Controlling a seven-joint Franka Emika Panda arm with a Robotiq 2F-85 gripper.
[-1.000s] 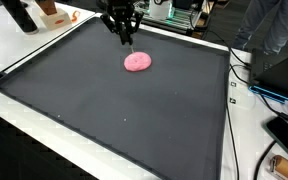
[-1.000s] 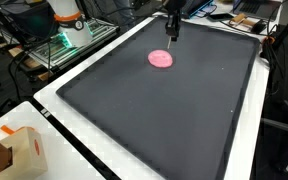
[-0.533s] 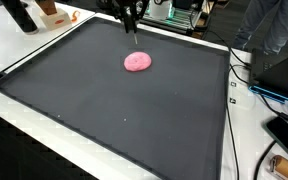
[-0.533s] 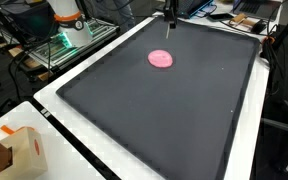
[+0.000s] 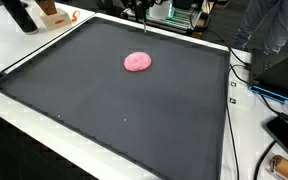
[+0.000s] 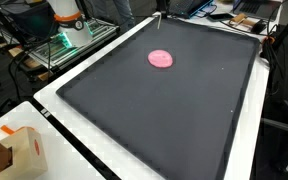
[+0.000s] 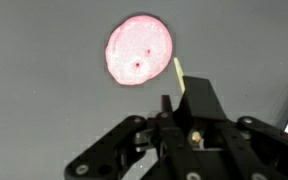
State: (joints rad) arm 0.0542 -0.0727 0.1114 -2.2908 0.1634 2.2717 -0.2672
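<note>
Dark mat (image 5: 94,120) on white bench (image 5: 19,52) carries one pink blob (image 5: 137,62), flat, toward the far edge. It is judged light, soft, dough-like and apt to squash, so best pinched gently across its rim from above. Gripper (image 7: 184,85) hangs clear of it; partly closed on a thin stick, though both exterior views crop it at the top.
</note>
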